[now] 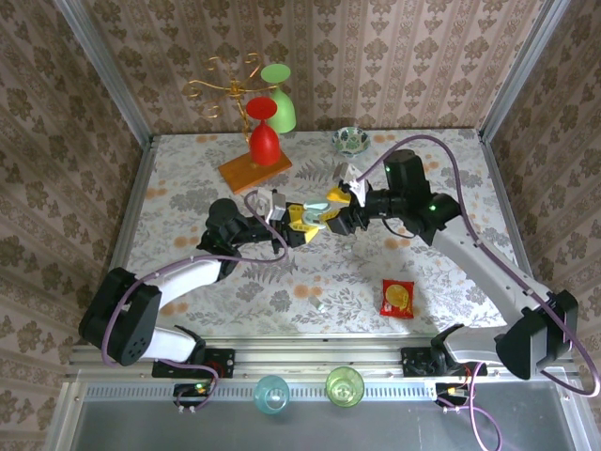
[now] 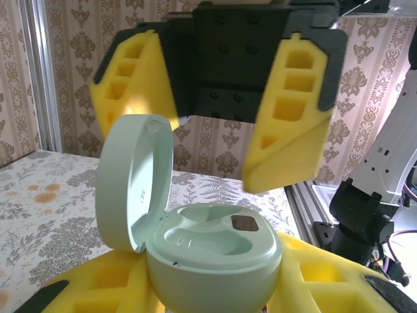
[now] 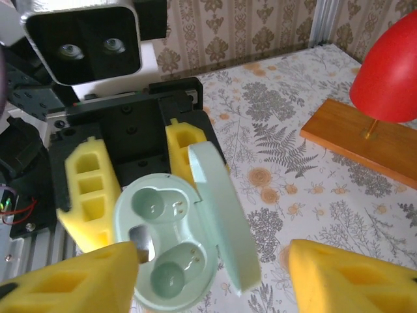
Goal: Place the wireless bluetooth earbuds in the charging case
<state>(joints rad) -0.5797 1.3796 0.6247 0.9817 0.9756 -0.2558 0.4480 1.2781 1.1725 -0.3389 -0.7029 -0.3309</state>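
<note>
Charging case (image 2: 215, 254), pale mint and pebble-shaped, is held up off the table (image 1: 188, 178) near its middle. Its lid is hinged open and stands upright on the left side in my left wrist view. At the far left, brown damask wallpaper (image 1: 47, 141) covers the wall, and a metal post (image 1: 108, 70) runs down the corner to a tabletop spread with a pale cloth printed with leaves and orange blooms. My left arm (image 1: 188, 272) reaches in over that cloth, and my left gripper (image 1: 296, 225) is closed on the lower half of the case, with a yellow foam pad against each side. Towards the back wall, a gold wire stand (image 1: 221, 85), a wooden board (image 1: 246, 174), a red goblet shape (image 1: 264, 132) and a green goblet shape (image 1: 280, 94) are grouped together. The case shows two moulded wells, and no earbud lies in either. On the metal ledge at the near edge, a bluish glass (image 1: 272, 393) and a green glass (image 1: 345, 386) stand side by side. Just right of the case, my right gripper (image 1: 333, 214) faces it with its pads spread wide apart, holding nothing. Farther right, a small patterned bowl (image 1: 349, 141) sits near the back edge, and a red snack packet (image 1: 397, 299) lies flat on the cloth nearer me. My right arm (image 1: 479, 254) slants back to its base beside the right-hand wall, which is papered the same.
</note>
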